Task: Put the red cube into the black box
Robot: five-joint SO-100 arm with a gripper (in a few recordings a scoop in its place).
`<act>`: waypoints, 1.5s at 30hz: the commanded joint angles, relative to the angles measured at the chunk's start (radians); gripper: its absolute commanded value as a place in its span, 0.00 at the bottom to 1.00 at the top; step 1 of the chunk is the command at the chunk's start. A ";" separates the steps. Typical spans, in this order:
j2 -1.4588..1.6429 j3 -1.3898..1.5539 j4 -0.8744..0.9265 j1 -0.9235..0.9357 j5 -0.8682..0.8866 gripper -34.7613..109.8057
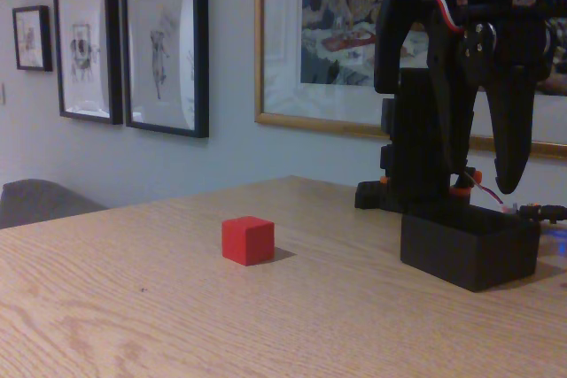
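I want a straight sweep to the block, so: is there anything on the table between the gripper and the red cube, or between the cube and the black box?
Nothing visible. The red cube sits alone on bare table, left of the black box; the gripper hangs above the box.

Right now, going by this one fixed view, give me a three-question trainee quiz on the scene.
1. True or false: the small matte red cube lies inside the low matte black box.
2. What does the cube rest on?
A. wooden table
B. the box rim
C. a chair
3. Fill in: in the fixed view, the end effector hangs above the ____.

Key: 1 false, the cube sits apart, left of the box; 2 A; 3 box.
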 commanded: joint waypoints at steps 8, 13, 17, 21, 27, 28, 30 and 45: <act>0.023 -0.038 -0.112 -0.469 -0.399 0.42; 0.046 -0.017 -0.107 -0.495 -0.396 0.42; 0.060 -0.006 -0.094 -0.540 -0.394 0.42; 0.066 -0.006 -0.063 -0.597 -0.383 0.42; 0.072 0.032 -0.084 -0.680 -0.359 0.42; 0.063 0.044 -0.098 -0.692 -0.356 0.42; 0.040 0.074 -0.137 -0.710 -0.353 0.42; -0.124 0.124 -0.319 -0.718 -0.376 0.43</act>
